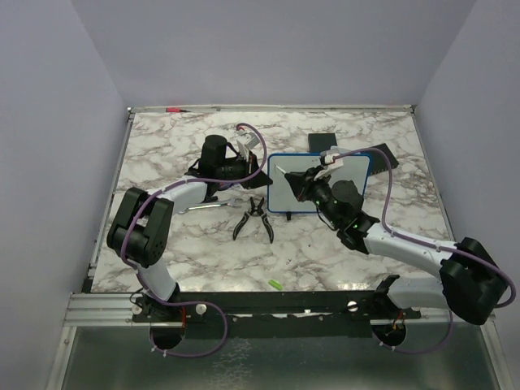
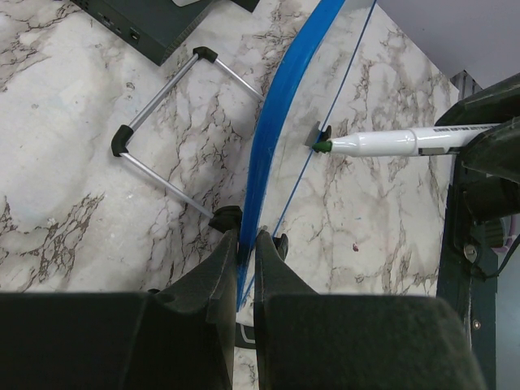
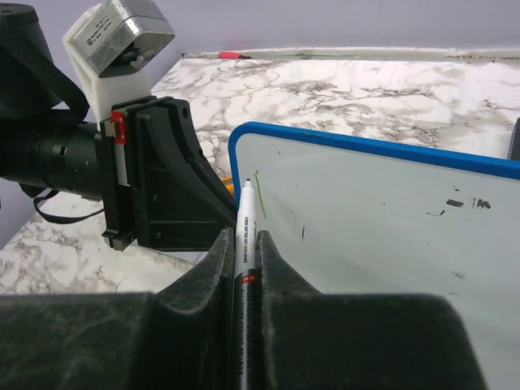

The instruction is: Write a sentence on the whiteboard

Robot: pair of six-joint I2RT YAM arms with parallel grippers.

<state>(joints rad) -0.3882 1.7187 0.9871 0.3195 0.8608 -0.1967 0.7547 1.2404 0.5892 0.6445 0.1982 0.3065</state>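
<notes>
Mid-table, left gripper clamped on whiteboard frame; right gripper clamped on marker, tip at the top corner. Pressing hard could tilt the whiteboard and skew strokes.

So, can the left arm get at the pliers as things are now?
Probably not yet. Nothing lies over the pliers, just in front of the whiteboard, but the left jaws are shut on the whiteboard's frame, holding it; they would have to let go first.
</notes>
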